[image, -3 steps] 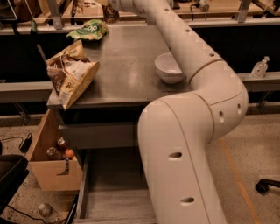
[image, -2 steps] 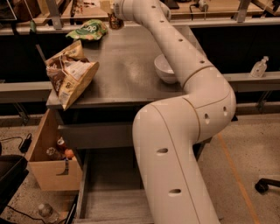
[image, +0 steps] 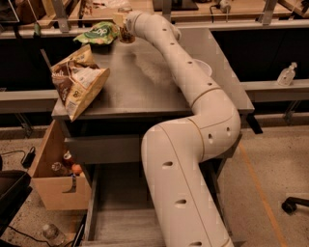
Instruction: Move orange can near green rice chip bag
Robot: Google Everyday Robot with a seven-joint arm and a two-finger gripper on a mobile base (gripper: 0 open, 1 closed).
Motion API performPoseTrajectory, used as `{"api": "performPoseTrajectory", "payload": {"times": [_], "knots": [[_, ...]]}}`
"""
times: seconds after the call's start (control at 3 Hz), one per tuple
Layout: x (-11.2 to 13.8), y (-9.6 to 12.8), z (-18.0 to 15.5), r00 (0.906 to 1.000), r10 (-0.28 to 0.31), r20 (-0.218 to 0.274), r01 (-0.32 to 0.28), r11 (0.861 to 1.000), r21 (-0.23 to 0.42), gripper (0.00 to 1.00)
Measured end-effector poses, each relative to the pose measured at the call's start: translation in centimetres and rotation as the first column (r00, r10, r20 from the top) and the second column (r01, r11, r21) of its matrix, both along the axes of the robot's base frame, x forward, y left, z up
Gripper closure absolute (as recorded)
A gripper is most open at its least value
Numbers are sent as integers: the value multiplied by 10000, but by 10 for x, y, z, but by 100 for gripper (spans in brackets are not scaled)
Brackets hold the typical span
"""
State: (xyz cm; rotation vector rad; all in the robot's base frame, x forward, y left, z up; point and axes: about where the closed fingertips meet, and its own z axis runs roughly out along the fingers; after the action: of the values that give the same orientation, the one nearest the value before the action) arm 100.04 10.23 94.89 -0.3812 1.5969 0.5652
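Grey metal desk [image: 145, 91], hand [image: 122, 21] at its far edge holding the orange can [image: 127, 35], can just beside the green rice chip bag [image: 98, 34], brown chip bag [image: 77, 87] at the desk's left edge, cardboard box [image: 53, 185] on the speckled floor [image: 270, 159].

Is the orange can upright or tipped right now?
Upright, it seems: the orange can is held vertical in the gripper at the table's far edge, right beside the green rice chip bag.

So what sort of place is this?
Likely a robotics lab: metal table, cardboard box of bottles on the floor, workbenches behind. The gripper is at the table's far edge by the green rice chip bag.
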Motion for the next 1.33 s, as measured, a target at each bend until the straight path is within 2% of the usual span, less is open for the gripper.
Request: {"api": "performPoseTrajectory", "payload": {"times": [0.33,0.67,1.0,1.33], "knots": [[2,1,-4,10000,12,-10,-12,10000,77,100],[2,4,-6,10000,42,-29,-41,10000,73,81],[2,8,-8,10000,74,-52,-73,9999,68,51],[2,10,-9,9999,92,-68,-92,9999,65,27]]}}
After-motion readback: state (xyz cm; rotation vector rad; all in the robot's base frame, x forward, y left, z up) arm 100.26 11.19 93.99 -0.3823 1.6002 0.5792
